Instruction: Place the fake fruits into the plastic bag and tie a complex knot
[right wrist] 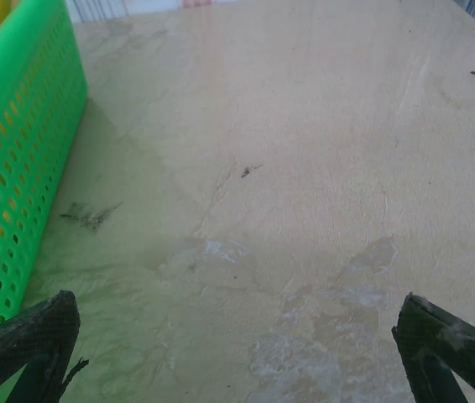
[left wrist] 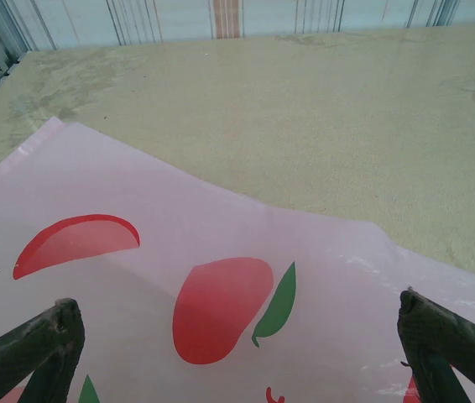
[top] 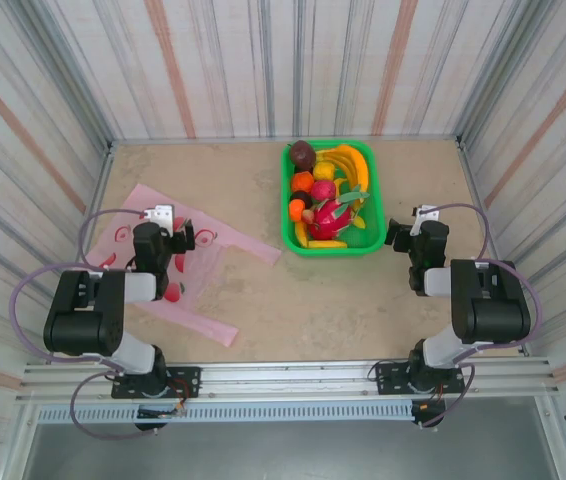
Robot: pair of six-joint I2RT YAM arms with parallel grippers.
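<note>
The pink plastic bag lies flat on the table at the left, its red fruit prints facing up. My left gripper hovers over the bag, open, nothing between its fingers. The fake fruits are heaped in a green mesh basket at the back centre: yellow bananas, orange and dark purple round ones, and a pink dragon fruit. My right gripper stands open just right of the basket, over bare table, with the basket's wall at its left.
Striped walls close in the table on three sides. Bare tabletop stretches between the bag and the basket and in front of both. The arm bases sit on a rail at the near edge.
</note>
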